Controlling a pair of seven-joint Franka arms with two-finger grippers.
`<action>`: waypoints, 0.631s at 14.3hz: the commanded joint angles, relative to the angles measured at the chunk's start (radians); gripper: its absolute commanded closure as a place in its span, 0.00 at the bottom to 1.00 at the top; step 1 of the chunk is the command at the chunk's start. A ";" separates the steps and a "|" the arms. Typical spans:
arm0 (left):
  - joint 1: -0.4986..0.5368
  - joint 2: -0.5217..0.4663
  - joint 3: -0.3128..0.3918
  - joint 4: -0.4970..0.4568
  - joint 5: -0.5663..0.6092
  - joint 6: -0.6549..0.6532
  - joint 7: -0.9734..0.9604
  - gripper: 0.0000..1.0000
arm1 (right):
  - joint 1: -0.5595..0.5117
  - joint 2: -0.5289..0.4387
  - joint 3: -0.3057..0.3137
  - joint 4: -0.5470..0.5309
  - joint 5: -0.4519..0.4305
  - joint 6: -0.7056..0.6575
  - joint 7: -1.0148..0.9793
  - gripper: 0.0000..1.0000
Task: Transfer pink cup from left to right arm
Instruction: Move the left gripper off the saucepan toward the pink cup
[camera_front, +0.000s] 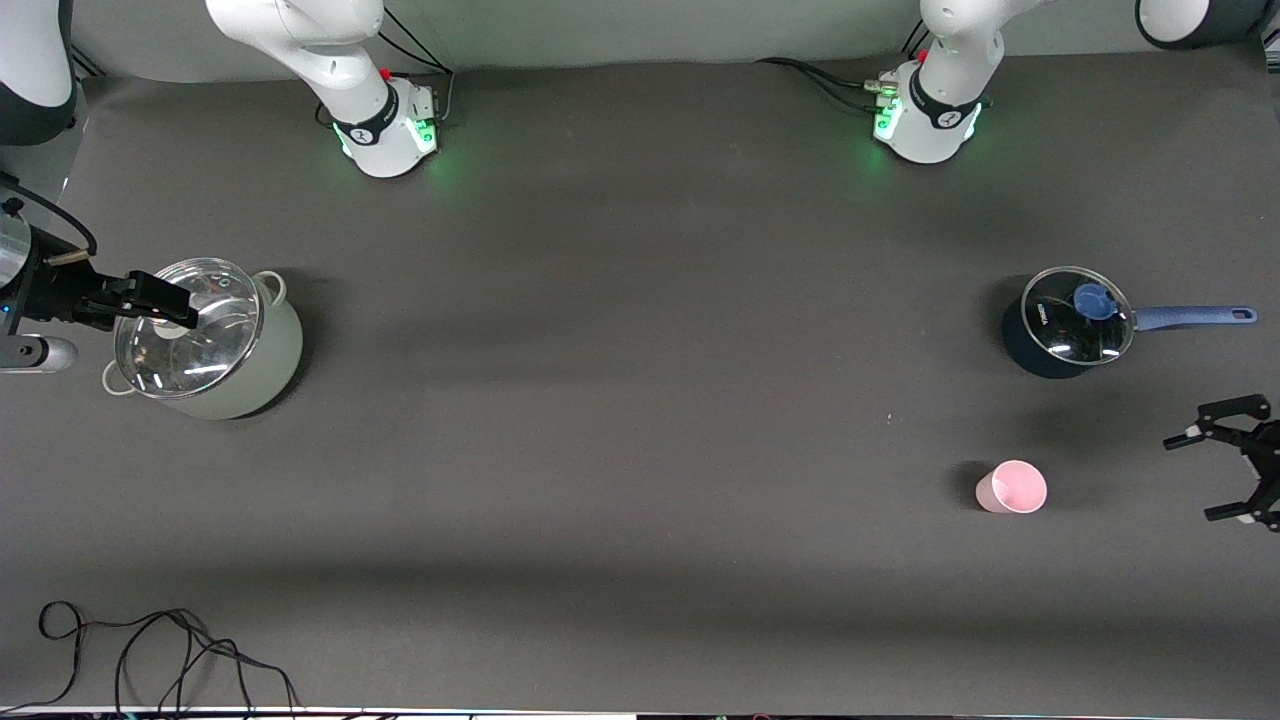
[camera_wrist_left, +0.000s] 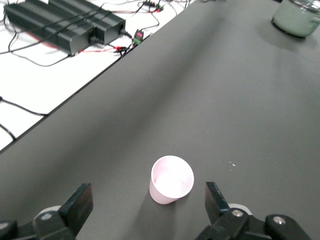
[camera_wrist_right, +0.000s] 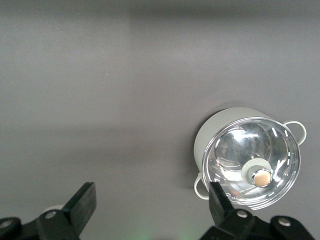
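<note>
The pink cup (camera_front: 1012, 487) stands upright on the dark table toward the left arm's end, nearer the front camera than the blue saucepan. My left gripper (camera_front: 1195, 477), the open-linkage claw, is open and empty, apart from the cup at the table's end. In the left wrist view the cup (camera_wrist_left: 171, 180) stands ahead of the left gripper (camera_wrist_left: 148, 200), roughly in line with the gap between the wide-spread fingers and touching neither. My right gripper (camera_front: 170, 302) is open and empty, up over the lidded pot; its wrist view (camera_wrist_right: 150, 200) shows bare table between the fingers.
A pale green pot with a glass lid (camera_front: 250, 370) stands at the right arm's end; it also shows in the right wrist view (camera_wrist_right: 250, 160). A blue saucepan with a glass lid (camera_front: 1070, 322) stands farther from the camera than the cup. Loose cables (camera_front: 150, 650) lie at the near edge.
</note>
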 joint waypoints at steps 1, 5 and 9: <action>0.034 0.064 -0.010 -0.009 -0.109 -0.006 0.193 0.00 | 0.007 0.012 -0.002 0.028 0.011 -0.020 0.024 0.00; 0.063 0.182 -0.012 -0.023 -0.244 -0.025 0.474 0.00 | 0.007 0.012 -0.002 0.028 0.011 -0.020 0.023 0.00; 0.077 0.273 -0.012 -0.025 -0.341 -0.035 0.686 0.00 | 0.007 0.012 -0.002 0.026 0.011 -0.020 0.023 0.00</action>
